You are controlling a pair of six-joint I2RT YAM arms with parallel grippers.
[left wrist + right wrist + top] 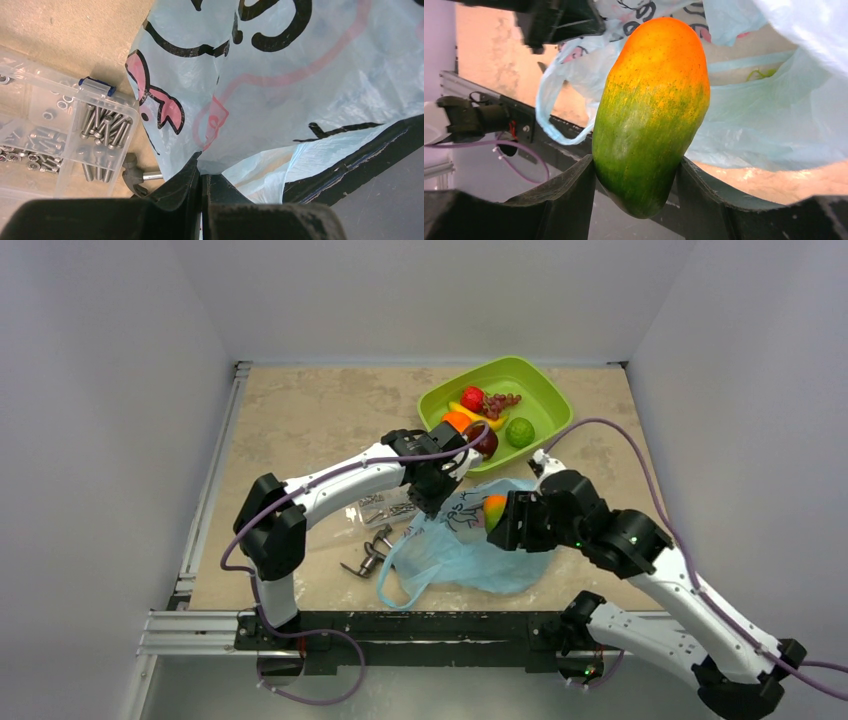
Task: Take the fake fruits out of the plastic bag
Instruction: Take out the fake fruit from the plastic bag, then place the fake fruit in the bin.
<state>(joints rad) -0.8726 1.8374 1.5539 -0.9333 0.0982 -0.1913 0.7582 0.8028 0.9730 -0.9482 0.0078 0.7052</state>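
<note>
The light-blue plastic bag (468, 552) lies crumpled on the table between my arms. My left gripper (432, 502) is shut on a fold of its upper edge. In the left wrist view, the fingers (187, 182) meet on the printed bag (280, 75). My right gripper (503, 520) is shut on an orange-and-green fake mango (494, 510) and holds it just above the bag's mouth. In the right wrist view, the mango (651, 110) fills the space between the jaws, with the bag (769, 120) behind it. I cannot see inside the bag.
A green tray (545, 390) at the back right holds a red fruit (472, 398), red grapes (500, 401), a banana, an orange, a dark plum (484, 439) and a green fruit (519, 431). A clear box of screws (60, 130) and grey metal tools (372, 552) lie left of the bag.
</note>
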